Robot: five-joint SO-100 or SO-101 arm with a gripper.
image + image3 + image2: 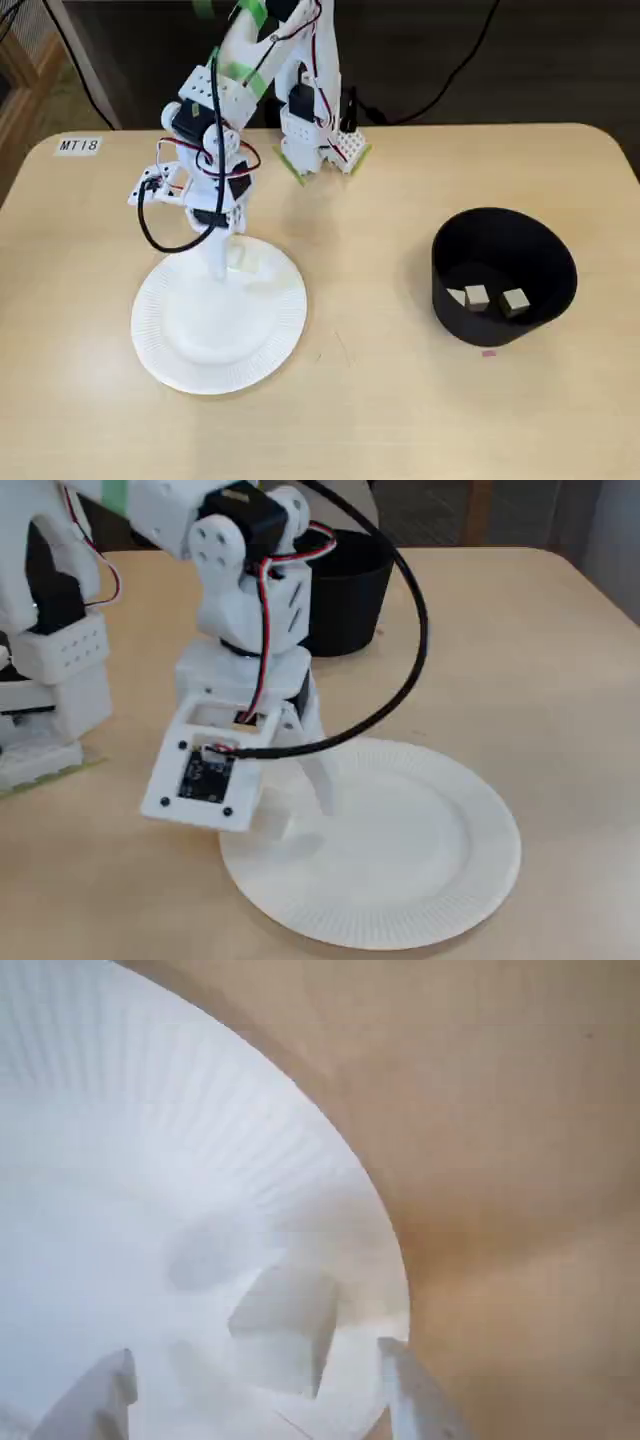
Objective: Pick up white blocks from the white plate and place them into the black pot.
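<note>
White blocks, tiny cream-tinted cubes, are split between two places on the pale wooden table (pixel 380 420). One cube (pixel 285 1305) sits near the rim of the round white paper plate (pixel 175 350), which lies at the left in a fixed view; the rest rest in the pot at the right.

Above the plate's far edge, the white two-finger gripper (pixel 222 262) of the arm points down at the paper, a black cable looping beside it. In the wrist view its two fingers are spread apart, one fingertip (pixel 100 1400) on each side of the lone cube, neither touching it. Another fixed view shows the gripper (pixel 310 800) low over the ribbed plate (pixel 440 900).

Well right of the plate stands the matte black, straight-walled round pot (pixel 545 250), with three cubes (pixel 477 296) visible on its floor. A small white label reading MT18 (pixel 78 145) is stuck to the table beyond the plate, at the far left corner.
</note>
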